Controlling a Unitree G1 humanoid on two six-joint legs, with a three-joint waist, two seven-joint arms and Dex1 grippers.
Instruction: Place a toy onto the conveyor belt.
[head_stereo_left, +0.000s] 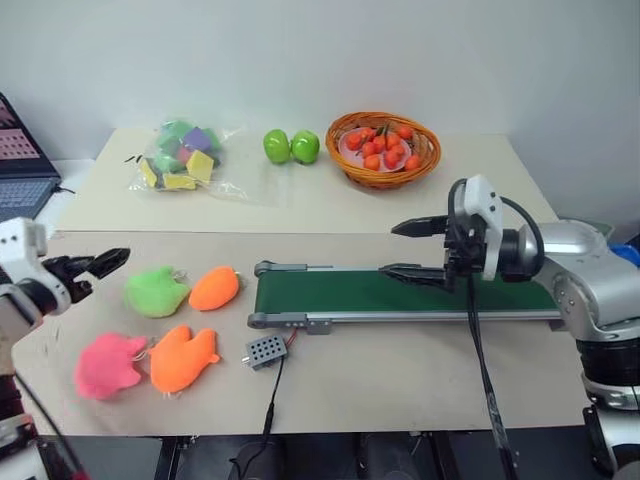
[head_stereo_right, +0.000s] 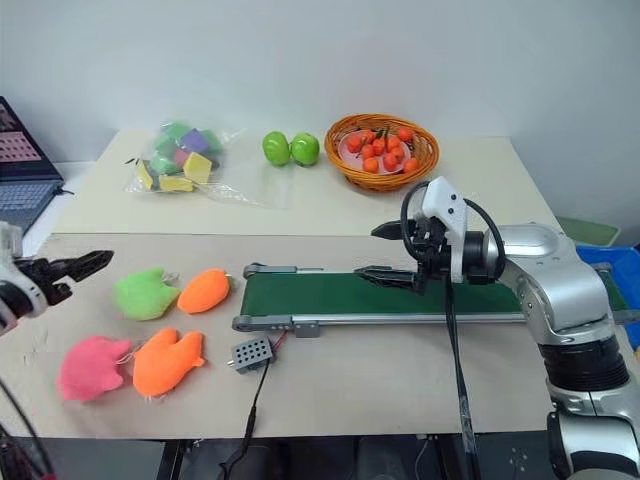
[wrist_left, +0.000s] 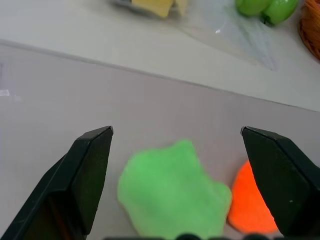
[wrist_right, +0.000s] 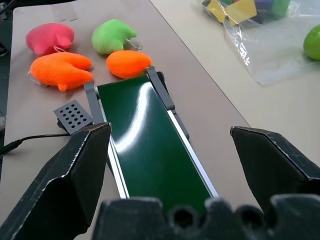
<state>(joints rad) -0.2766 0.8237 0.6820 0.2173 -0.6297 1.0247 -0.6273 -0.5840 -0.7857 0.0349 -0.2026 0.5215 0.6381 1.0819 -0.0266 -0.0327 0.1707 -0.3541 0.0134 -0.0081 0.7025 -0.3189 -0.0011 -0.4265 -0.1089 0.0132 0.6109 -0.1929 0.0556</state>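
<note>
Left eye view: the hot-pink plush toy (head_stereo_left: 108, 365) lies on the beige bench (head_stereo_left: 400, 370) near its front left corner, just beside a large orange plush toy (head_stereo_left: 183, 358); a lime-green plush toy (head_stereo_left: 156, 292) and a smaller orange plush toy (head_stereo_left: 214, 288) lie behind them. To their right runs the long dark-green conveyor belt (head_stereo_left: 400, 292) in its grey metal frame. The left gripper (head_stereo_left: 92, 267) hovers left of the green toy, released and empty. The right gripper (head_stereo_left: 412, 250) hangs over the belt, fingers spread wide, grasping nothing.
</note>
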